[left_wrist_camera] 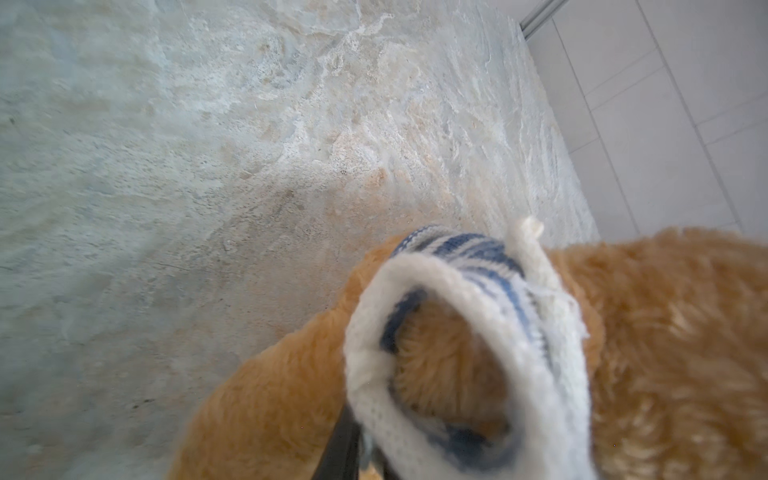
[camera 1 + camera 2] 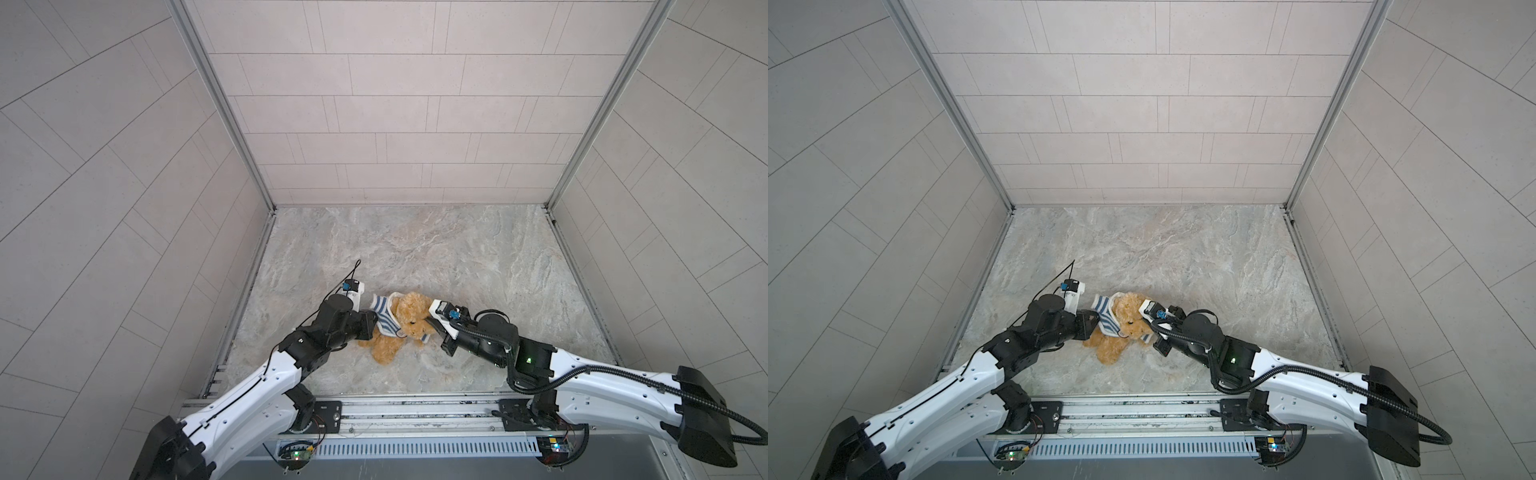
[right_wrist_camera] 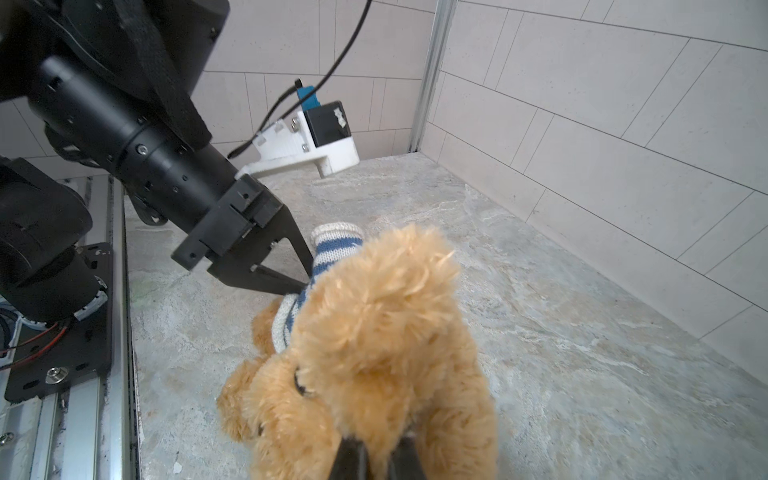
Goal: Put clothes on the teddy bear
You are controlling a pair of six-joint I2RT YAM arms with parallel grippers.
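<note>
Fingers of the left gripper stand narrowly apart, tips at the hem of the striped shirt; whether they pinch the knit cannot be told. Just right of them, near the table's front, the teddy bear lies between both arms. Its shirted torso is toward the left arm, its head toward the right, and its legs bend toward the robot. The right gripper is clamped on the head's fur. The left arm is nearer the shirt, so any pull on it likely falls there. The marbled tabletop spreads beyond, and the tiled walls stand well apart.
</note>
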